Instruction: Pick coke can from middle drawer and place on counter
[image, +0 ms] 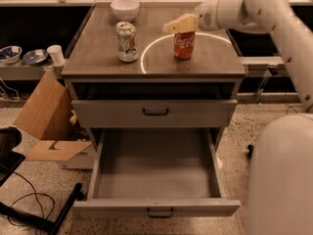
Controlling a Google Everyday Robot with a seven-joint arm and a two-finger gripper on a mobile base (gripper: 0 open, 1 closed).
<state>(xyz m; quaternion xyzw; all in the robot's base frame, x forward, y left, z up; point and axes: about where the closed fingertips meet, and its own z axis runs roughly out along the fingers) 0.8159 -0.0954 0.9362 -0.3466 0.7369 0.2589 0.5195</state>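
Coke can (184,45) upright on the desk (210,65), right of centre, inside the bright ring-shaped reflection (146,53), long axis vertical. Directly above it, at the silver top, the pincer (180,24), reaching in from the right on the white arm (244,11), pale tip pointing left and slightly down. Touching the can's top or just clear of it: cannot tell. Gripping or released: cannot tell either. Only one arm here, so no choice of side.

Judged from this: can already out of the middle drawer (155,173) and standing on the desk, so placing nearly or fully done. For the next move, a straight lift upward along the can's axis, no sideways drag, lest the can tip.

To the left on the desk, well apart, a dented silver-white can (127,42); behind that, near the back edge, a white bowl (124,9). Desk top glossy, grey-brown, flat. Below, upper drawer (195,112) shut; middle drawer pulled fully out, nothing visible inside. Left of the cabinet, an open cardboard box (41,116) on speckled floor, a paper cup (56,55) and small bowls (10,54) on a low shelf; black cables (24,204) at bottom left.
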